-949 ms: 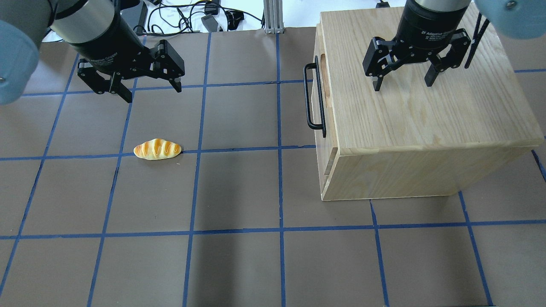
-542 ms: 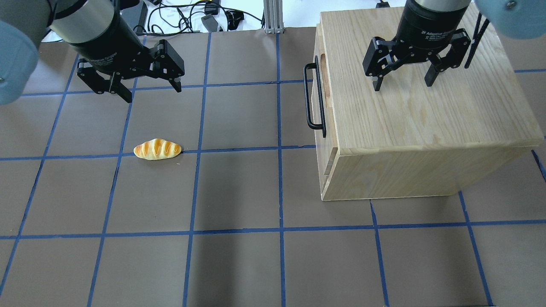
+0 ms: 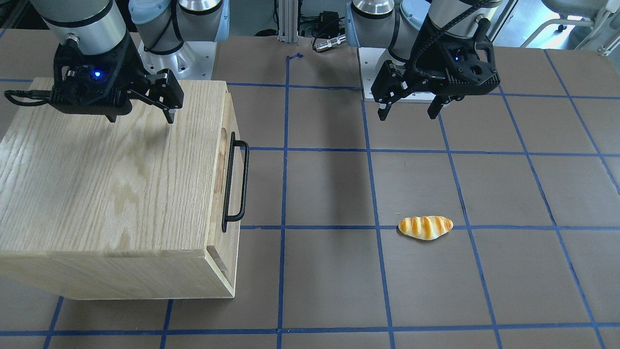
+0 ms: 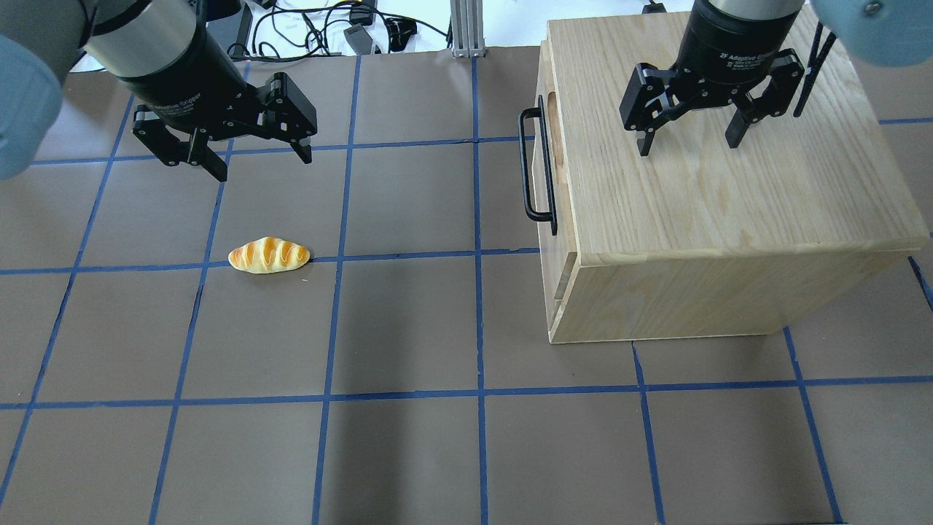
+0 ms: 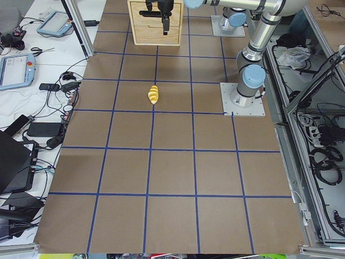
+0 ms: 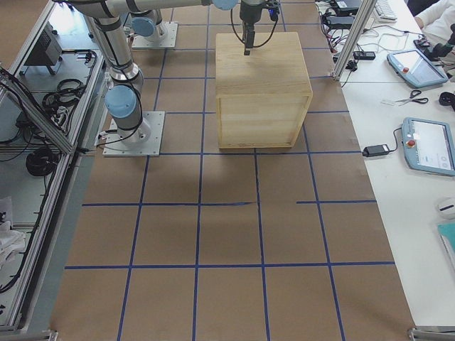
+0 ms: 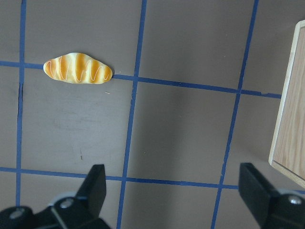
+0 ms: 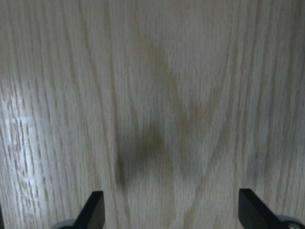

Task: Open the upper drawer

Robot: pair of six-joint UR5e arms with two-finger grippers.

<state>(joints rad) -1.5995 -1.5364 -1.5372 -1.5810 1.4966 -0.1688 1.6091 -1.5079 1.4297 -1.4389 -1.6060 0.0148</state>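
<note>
A light-oak cabinet [image 4: 729, 182] stands on the right of the table. Its upper drawer [image 4: 543, 168] is shut, with a long black bar handle [image 4: 526, 164] and an oblong slot [image 4: 555, 138]. The drawer front [image 3: 231, 114] and its handle [image 3: 244, 179] also show in the front-facing view. My right gripper [image 4: 687, 146] is open and empty, hovering above the cabinet top [image 8: 157, 95]. My left gripper [image 4: 262, 162] is open and empty above the table, well left of the handle. It also shows in the front-facing view [image 3: 407, 115].
A small bread roll [image 4: 269, 255] lies on the brown mat with blue grid lines, in front of my left gripper; it shows in the left wrist view [image 7: 77, 70]. Cables lie beyond the table's far edge [image 4: 328, 29].
My left gripper has shifted very slightly. The right gripper, the drawer and the bread roll have not moved.
</note>
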